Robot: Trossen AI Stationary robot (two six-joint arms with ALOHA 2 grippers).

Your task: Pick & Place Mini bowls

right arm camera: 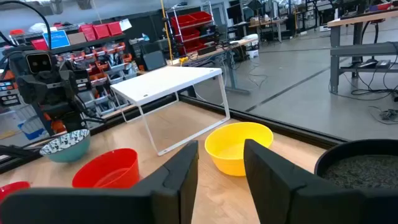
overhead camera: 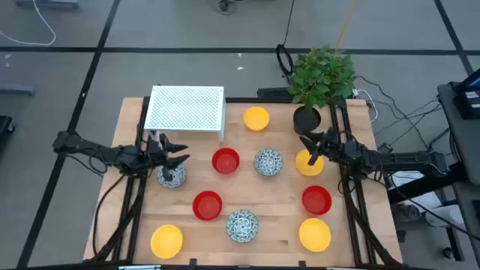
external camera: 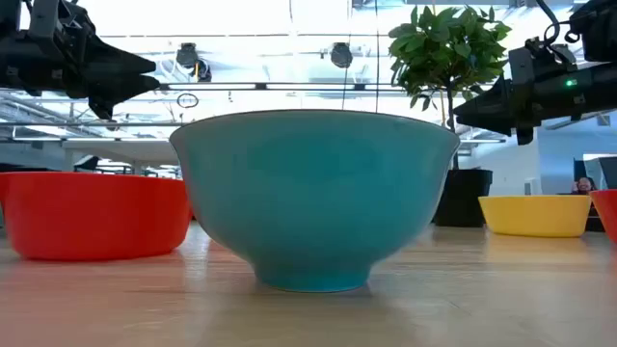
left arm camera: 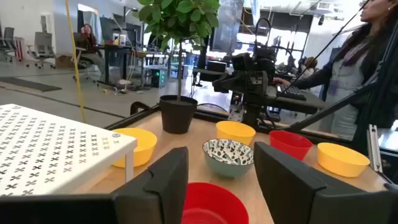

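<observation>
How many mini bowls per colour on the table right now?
Red bowls: 3
Yellow bowls: 4
Blue-speckled white bowls: 3
Total: 10 mini bowls

Glossy bowls — pale wooden table

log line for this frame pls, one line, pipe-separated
left gripper open, above speckled bowl | right gripper open, above yellow bowl by the plant pot | nothing held | rack bare
</observation>
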